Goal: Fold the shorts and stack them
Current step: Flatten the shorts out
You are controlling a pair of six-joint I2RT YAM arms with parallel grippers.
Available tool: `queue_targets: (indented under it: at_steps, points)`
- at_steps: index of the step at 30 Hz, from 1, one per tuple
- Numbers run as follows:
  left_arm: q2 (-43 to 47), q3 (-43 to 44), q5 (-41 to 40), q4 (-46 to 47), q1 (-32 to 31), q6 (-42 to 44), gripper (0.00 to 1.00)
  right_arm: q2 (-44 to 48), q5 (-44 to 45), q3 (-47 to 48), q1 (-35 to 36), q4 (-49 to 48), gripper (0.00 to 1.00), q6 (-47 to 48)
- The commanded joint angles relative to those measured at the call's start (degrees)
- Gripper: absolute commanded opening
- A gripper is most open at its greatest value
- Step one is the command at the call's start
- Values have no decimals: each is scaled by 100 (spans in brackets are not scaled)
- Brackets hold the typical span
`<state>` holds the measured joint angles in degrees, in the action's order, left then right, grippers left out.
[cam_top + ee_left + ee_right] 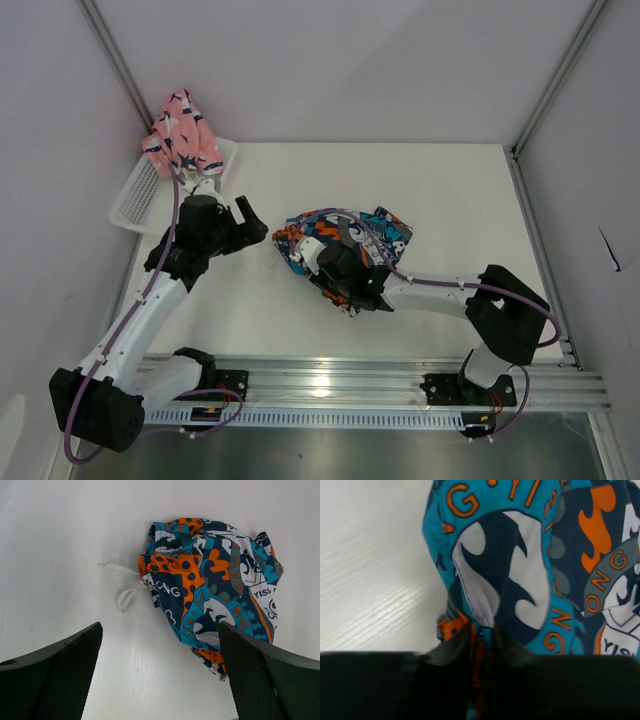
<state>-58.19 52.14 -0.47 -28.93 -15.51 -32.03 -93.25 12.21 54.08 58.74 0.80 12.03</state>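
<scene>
The printed shorts lie bunched on the table, the right gripper pinching a fold at their near edge; the left gripper hangs spread beside the waistband; the first fold seems in hand, and next that edge likely needs drawing across; the pink shorts sit heaped at the basket.

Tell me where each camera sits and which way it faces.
Top external: above and behind the bases, looking down at the table, both arms, pink shorts at the basket.
Left wrist: on the left arm, looking past the open left claw at the printed shorts.
Right wrist: close on the right claw pinching that fabric.
All three share the printed shorts.
</scene>
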Motion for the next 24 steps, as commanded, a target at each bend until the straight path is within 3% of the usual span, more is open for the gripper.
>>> queue_targets:
  at_steps: [1, 5, 14, 24]
  points:
    - [124, -291, 415, 544, 83, -241, 99, -184, 668, 374, 50, 324, 17, 98]
    - [107, -731, 679, 1037, 153, -488, 99, 166, 608, 243, 85, 193, 0, -104]
    - [-78, -1557, 1189, 2250, 188, -725, 99, 1712, 415, -653, -46, -18, 0, -597]
    - [-368, -2216, 2094, 4060, 197, -682, 99, 2434, -297, -1374, -829, -431, 0, -939]
